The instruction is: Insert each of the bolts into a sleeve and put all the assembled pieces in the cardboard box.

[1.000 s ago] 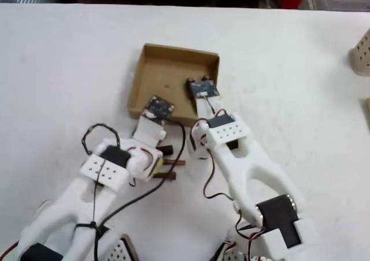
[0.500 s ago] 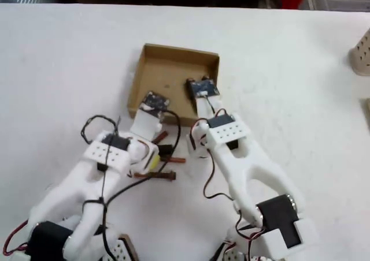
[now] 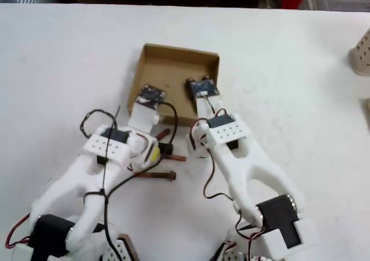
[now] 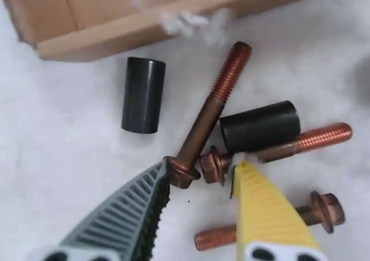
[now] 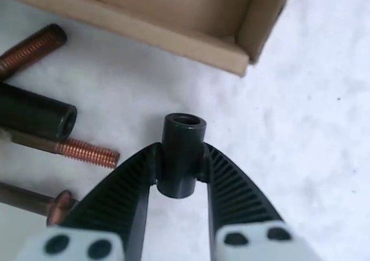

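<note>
In the left wrist view my left gripper is open, its grey and yellow fingers either side of the heads of two copper bolts. One bolt points towards the cardboard box. The other lies partly under a black sleeve. A third bolt lies by the yellow finger, and a second sleeve lies loose near the box wall. My right gripper is shut on another black sleeve, held upright just outside the box corner. From above, both wrists sit at the near edge of the box.
White table all round. Loose bolts lie between the two arms in front of the box. A black cable from the left arm loops over them. A pale perforated object stands at the far right edge.
The left arm has moved forward towards the box, its wrist now over the bolts and sleeves. The loose bolts shifted slightly. The right arm has kept still.
</note>
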Action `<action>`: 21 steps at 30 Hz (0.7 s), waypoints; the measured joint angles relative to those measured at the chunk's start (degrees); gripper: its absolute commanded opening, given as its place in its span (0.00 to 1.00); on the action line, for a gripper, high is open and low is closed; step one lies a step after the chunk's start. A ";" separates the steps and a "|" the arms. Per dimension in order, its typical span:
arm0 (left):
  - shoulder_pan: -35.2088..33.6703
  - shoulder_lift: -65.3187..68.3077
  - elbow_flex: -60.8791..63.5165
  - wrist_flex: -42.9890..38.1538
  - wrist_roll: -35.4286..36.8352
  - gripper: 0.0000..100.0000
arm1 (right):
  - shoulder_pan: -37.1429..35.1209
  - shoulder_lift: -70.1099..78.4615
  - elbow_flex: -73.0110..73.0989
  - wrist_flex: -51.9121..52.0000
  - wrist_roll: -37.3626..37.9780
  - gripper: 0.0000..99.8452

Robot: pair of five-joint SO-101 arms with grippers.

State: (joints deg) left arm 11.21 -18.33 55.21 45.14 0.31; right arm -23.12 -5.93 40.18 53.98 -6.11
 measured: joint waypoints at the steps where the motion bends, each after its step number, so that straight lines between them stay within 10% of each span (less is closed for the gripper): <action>1: 0.00 -1.23 0.00 0.79 1.76 0.08 | 0.00 0.00 0.00 0.00 0.53 0.02; 10: 3.52 -21.36 5.45 -0.35 5.36 0.15 | 0.00 0.00 0.00 -0.26 1.67 0.02; 21: 2.64 -5.80 1.05 -1.05 -1.67 0.15 | -0.70 0.00 1.76 -2.37 1.85 0.02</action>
State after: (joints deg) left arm 13.85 -24.13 56.26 44.09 -1.36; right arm -23.82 -5.93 41.93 51.60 -4.26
